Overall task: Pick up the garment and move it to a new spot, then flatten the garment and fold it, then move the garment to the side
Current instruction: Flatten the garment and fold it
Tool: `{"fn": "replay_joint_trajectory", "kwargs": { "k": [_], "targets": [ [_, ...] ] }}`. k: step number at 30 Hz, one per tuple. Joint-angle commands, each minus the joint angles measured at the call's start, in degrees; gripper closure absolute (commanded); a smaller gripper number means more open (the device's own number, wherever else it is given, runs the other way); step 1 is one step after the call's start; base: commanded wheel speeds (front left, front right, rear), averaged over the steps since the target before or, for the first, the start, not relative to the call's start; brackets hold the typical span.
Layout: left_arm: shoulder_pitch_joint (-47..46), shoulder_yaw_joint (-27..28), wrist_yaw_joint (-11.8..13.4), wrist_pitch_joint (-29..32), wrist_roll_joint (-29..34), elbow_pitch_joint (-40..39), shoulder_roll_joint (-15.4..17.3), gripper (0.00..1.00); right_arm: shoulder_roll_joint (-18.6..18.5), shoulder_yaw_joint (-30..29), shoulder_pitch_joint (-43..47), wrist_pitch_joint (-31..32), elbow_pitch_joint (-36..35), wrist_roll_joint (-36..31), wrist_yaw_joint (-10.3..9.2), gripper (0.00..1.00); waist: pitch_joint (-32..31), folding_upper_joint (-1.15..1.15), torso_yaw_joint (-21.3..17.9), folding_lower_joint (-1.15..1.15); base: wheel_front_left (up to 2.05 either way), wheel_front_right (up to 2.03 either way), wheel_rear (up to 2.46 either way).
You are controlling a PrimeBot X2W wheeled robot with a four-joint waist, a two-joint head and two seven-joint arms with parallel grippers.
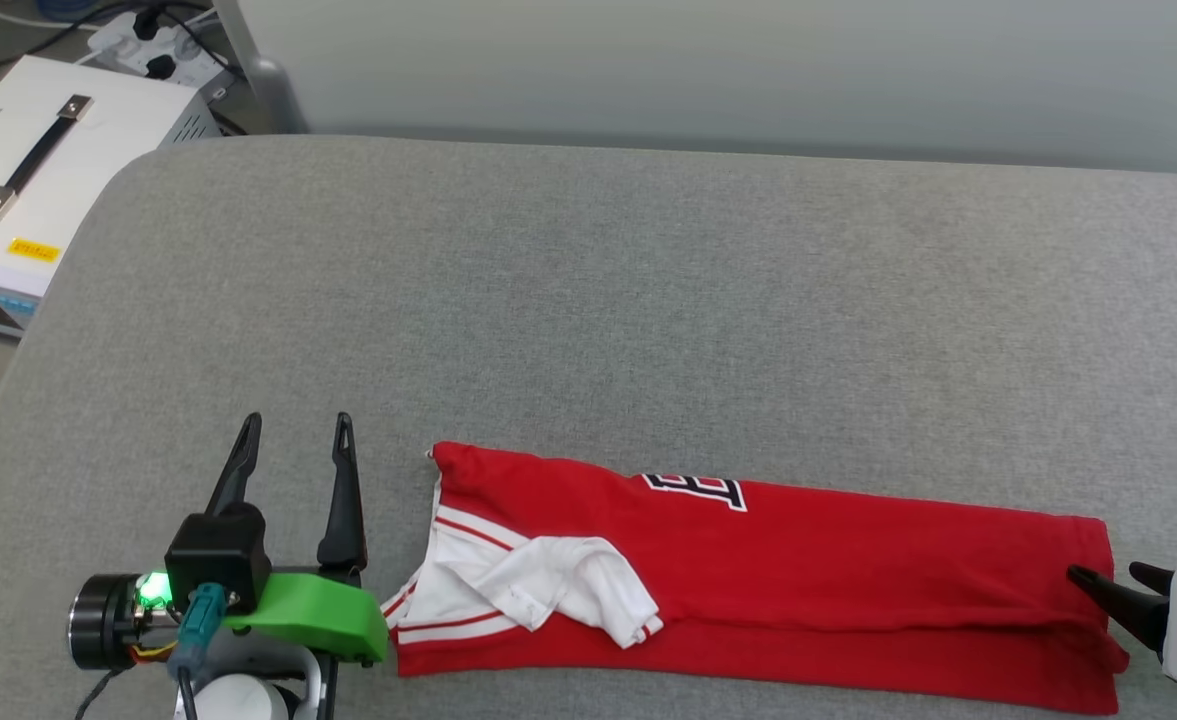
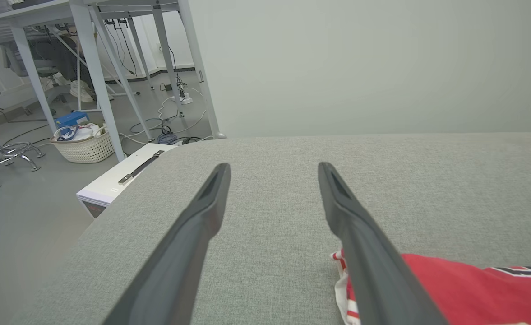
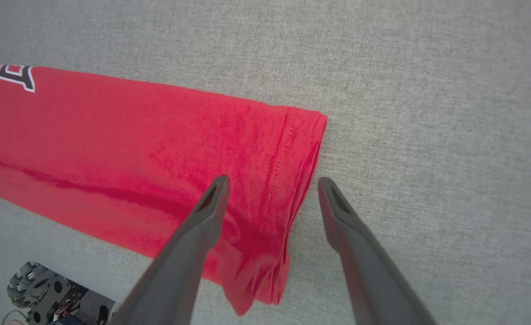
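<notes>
At the far left, off the grey table, sits a white box with a dark handle on top. The left gripper hovers over the table's near left part, its fingers spread apart with only bare grey cloth between them. The left wrist view shows the same gap and, by the right finger, the garment's end.

The garment lies just right of that gripper, folded into a long red strip running left to right along the table's near edge. At its left end a white sleeve with red stripes lies crumpled on top. Part of the black, white-outlined lettering peeks at the far fold. The hem is at the right end.

The right gripper is at that hem, fingers apart and holding nothing. In its wrist view one finger is over the red cloth, the other over bare table beyond the hem; whether either touches, I cannot tell.
</notes>
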Motion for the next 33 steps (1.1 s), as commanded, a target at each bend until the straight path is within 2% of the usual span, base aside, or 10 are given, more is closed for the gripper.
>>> {"fn": "replay_joint_trajectory", "kwargs": {
  "k": [1, 7, 12, 13, 17, 18, 19, 20, 26, 33],
  "targets": [
    [1.76, 2.05, -1.06, -0.33, 2.07, -0.43, -1.71, 0.0, 0.33, 0.4, -1.15, -0.45, 0.77, 0.37, -0.03, 0.0, 0.91, 0.0, 0.77, 0.0, 0.0, 0.0, 0.0],
    [5.88, 10.71, -6.19, -0.33, 7.77, -0.79, -8.87, 0.0, 1.14, 3.84, -1.7, -0.5, 4.11, 0.94, -0.03, 0.0, 2.2, 0.0, 1.83, 0.0, 0.0, 0.0, 0.0],
    [7.83, 15.84, -10.38, -0.33, 12.39, 0.49, -13.66, 0.0, 2.26, 7.39, -1.67, -1.04, 7.0, 1.38, -0.03, 0.0, 2.66, 0.0, 2.24, 0.0, 0.0, 0.0, 0.0],
    [8.47, 18.57, -12.38, -0.33, 15.33, 0.96, -16.27, 0.0, 2.93, 9.44, -1.92, -1.8, 8.67, 1.69, -0.03, 0.0, 2.82, 0.0, 2.24, 0.0, 0.0, 0.0, 0.0],
    [9.03, 21.28, -14.51, -0.33, 18.9, 1.18, -18.91, 0.0, 3.11, 11.91, -2.66, -3.04, 10.72, 1.86, -0.03, 0.0, 2.83, 0.0, 2.14, 0.0, 0.0, 0.0, 0.0],
    [9.16, 21.79, -14.96, -0.33, 19.48, 1.28, -19.42, 0.0, 3.09, 12.47, -2.86, -3.22, 11.08, 1.85, -0.03, 0.19, 2.78, 0.0, 2.1, 0.0, 0.0, 0.0, 0.0],
    [9.34, 22.37, -15.47, -0.33, 20.12, 1.49, -20.0, 0.0, 3.11, 12.89, -3.15, -3.76, 11.43, 2.0, -0.03, 0.95, 2.71, 0.0, 2.04, 0.0, 0.0, 0.0, 0.0],
    [9.47, 22.84, -15.86, -0.33, 20.58, 1.66, -20.44, 0.0, 3.15, 13.18, -3.36, -4.34, 11.65, 2.23, -0.03, 1.0, 2.63, 0.0, 1.98, 0.0, 0.0, 0.0, 0.0],
    [10.4, 25.37, -18.12, -0.33, 23.04, 2.4, -22.58, 0.0, 1.37, 12.89, -5.3, -8.62, 13.47, 3.29, -0.03, 1.0, 1.75, 0.0, 1.39, 0.0, 0.0, 0.0, 0.0],
    [11.33, 26.86, -19.79, -0.33, 25.45, 2.83, -23.68, 0.0, -3.2, 9.57, -6.24, -11.61, 16.46, 3.36, -0.03, 1.0, 0.1, 0.0, 0.58, 0.0, 0.0, 0.0, 0.0]
  ]
}}
